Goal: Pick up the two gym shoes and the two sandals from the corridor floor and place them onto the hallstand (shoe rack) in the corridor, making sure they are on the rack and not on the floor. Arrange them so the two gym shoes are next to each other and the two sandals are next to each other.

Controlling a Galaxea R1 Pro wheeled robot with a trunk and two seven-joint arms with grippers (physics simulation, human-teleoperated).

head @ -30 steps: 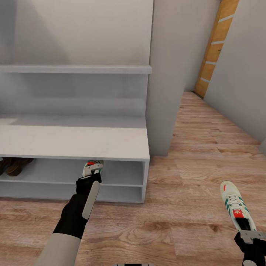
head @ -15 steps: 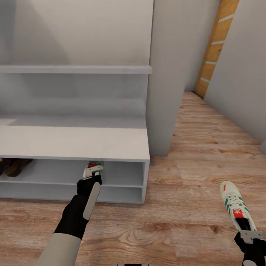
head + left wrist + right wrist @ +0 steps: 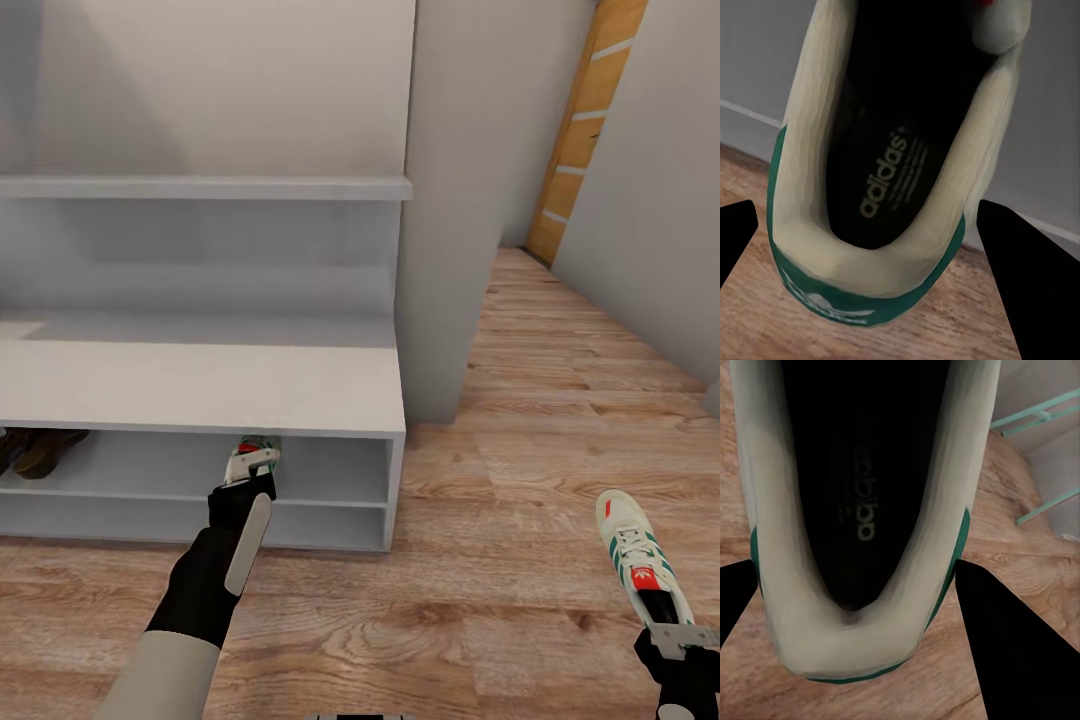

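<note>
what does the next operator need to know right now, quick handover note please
Left gripper: shut on one gym shoe, held by the heel at the opening of the hallstand's upper shelf tier, not yet released.
Right gripper: shut on the other gym shoe, held by the heel above the corridor floor, well to the right of the rack.
The sandals seem to be the brown pair on the upper tier at its far left; partly cut off.
Done: sandals racked, it seems.
Left: set down the left shoe, then bring the right shoe beside it.
</note>
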